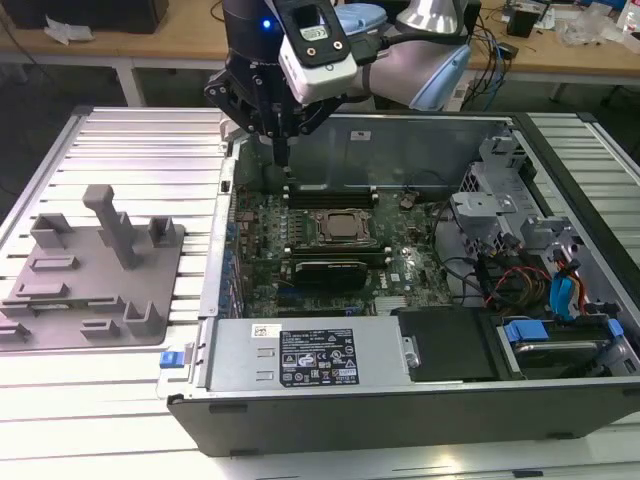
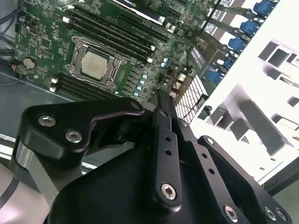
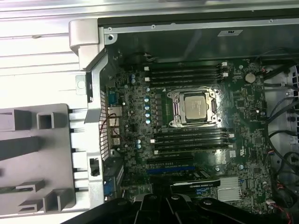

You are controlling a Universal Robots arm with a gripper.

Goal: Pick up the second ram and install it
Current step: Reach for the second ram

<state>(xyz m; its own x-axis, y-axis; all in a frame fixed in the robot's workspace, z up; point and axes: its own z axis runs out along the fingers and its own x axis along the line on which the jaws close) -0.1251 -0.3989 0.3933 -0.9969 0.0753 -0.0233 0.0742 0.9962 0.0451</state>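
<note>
Ribbed white bench (image 1: 120, 150), open PC case (image 1: 400, 425) sitting on it, grey fixture (image 1: 90, 270) beside that on the exterior view's left. My claw (image 1: 284, 150) hangs over the motherboard (image 1: 410, 265) by the memory slots (image 1: 330, 190), fingers pinched together with no gap I can see. Honestly can't tell whether the second ram is in a slot, but it isn't between them.

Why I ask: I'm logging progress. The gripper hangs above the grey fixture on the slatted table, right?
No. In the exterior view the gripper hangs above the motherboard in the open case; the grey fixture lies apart on the slatted table.
</note>
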